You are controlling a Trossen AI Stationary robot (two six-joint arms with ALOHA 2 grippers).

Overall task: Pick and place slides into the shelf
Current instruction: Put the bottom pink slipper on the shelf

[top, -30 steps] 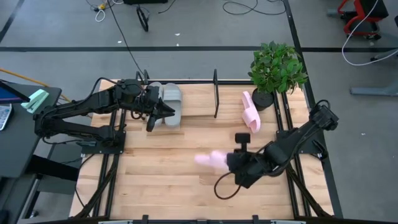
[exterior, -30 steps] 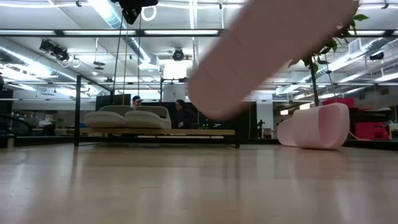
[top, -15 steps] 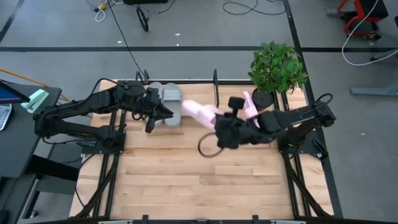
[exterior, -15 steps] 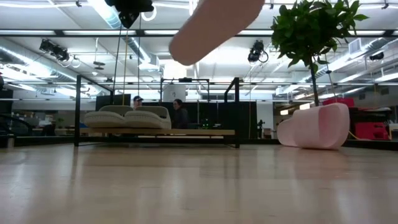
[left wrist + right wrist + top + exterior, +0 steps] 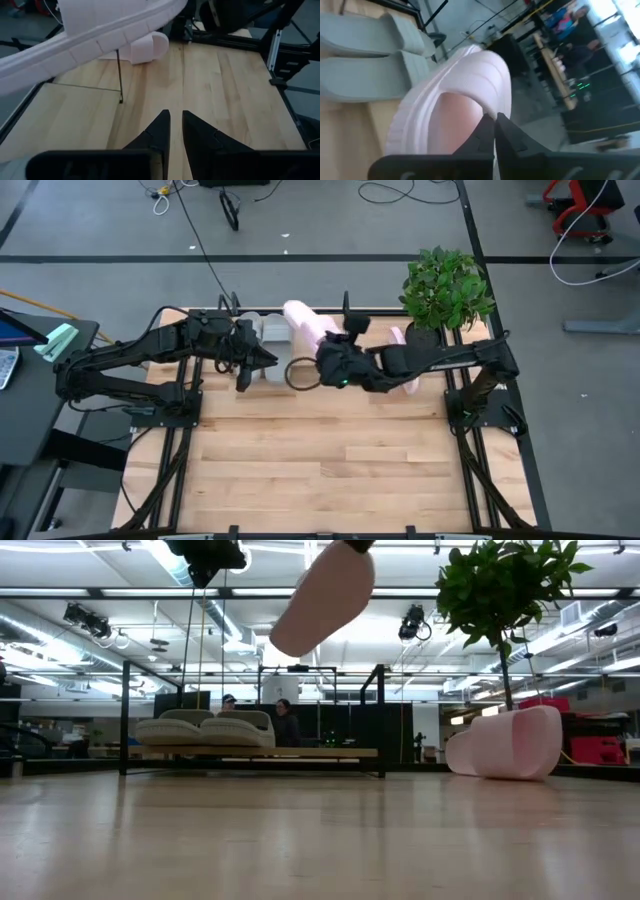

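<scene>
Floor: grey concrete floor (image 5: 330, 275) with dark seams and loose cables.
Worktop: pale wooden plank worktop (image 5: 300, 460).
Light: long ceiling strip lights (image 5: 120, 592).
Greenery: leafy green potted plant (image 5: 446, 288).

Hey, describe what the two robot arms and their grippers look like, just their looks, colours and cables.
Both arms are matte black with chunky jointed segments. The left gripper ends in two black wedge-shaped fingers tapering to points. The right gripper has similar slim dark fingers. A black cable loop hangs near the right wrist. No markings are visible.
</scene>
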